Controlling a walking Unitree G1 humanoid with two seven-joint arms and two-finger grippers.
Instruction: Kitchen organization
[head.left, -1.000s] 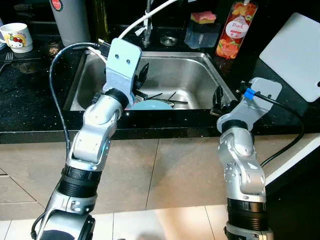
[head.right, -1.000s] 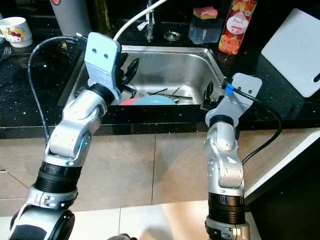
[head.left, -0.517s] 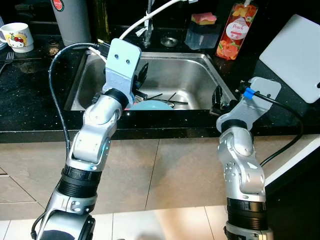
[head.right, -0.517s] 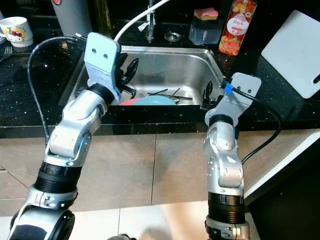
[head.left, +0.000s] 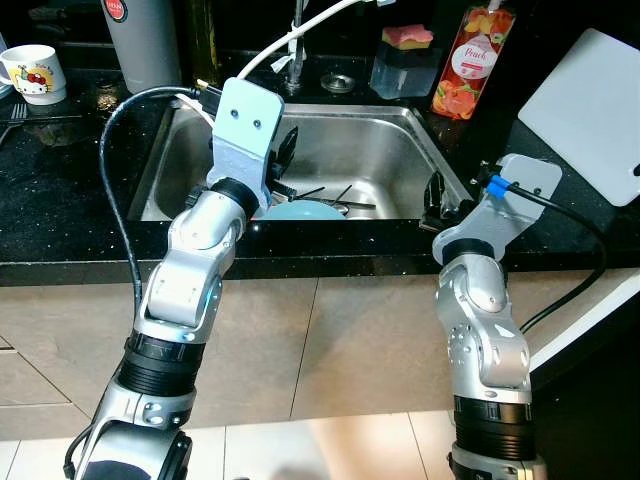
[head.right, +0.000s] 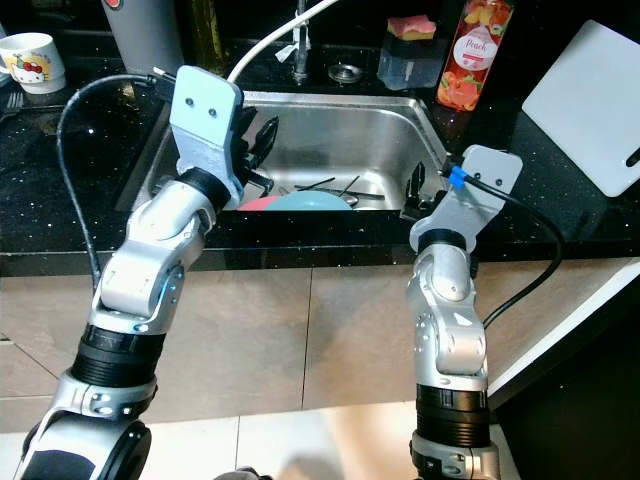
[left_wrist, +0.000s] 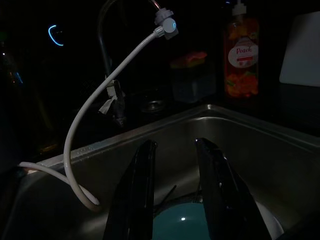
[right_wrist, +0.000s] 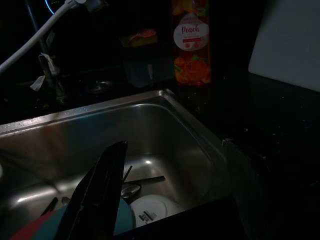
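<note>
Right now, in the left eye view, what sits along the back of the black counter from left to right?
White cartoon-print mug → grey cylindrical canister with a red badge → chrome tap base → clear holder with a pink-and-yellow sponge → orange peach soap bottle → white cutting board.

The orange soap bottle (right_wrist: 191, 42) by the sink carries a label reading "Peach".

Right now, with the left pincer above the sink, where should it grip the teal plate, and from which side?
Probably by the rim of the teal plate, from above. It lies flat at the sink's near wall, and the open left pincer hovers directly over it.
</note>
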